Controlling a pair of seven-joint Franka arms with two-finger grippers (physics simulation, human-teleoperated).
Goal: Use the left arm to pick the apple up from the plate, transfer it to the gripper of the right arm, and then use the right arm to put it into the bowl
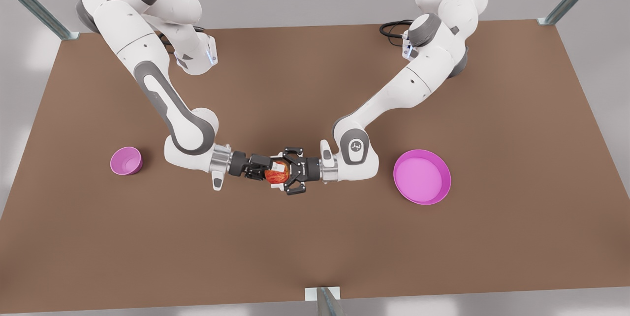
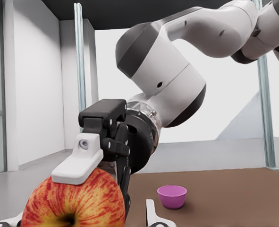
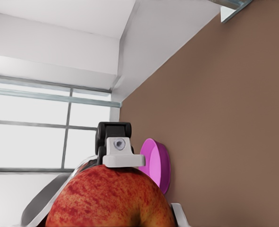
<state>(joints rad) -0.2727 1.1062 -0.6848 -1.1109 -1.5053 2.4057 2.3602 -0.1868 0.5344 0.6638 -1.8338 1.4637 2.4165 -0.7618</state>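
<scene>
The apple [image 1: 276, 174] was held off the worktop [image 1: 315, 247], midway between the bowl [image 1: 126, 160] and the plate [image 1: 445, 178], with both hands meeting on it. The right hand [image 1: 269, 172], reaching in from the front view's left, was pinched on the apple; in the right wrist view its fingertips [image 3: 178, 215] lay against the fruit's sides. The left hand [image 1: 281, 174], coming from the front view's right, was spread around the apple, and a gap was seen beside its fingertip [image 2: 150, 213] in the left wrist view. The apple was recorded as red, streaked with yellow-orange. Counted: one apple, one bowl, one plate, two arms. Bowl and plate stood well apart, both without contents.
</scene>
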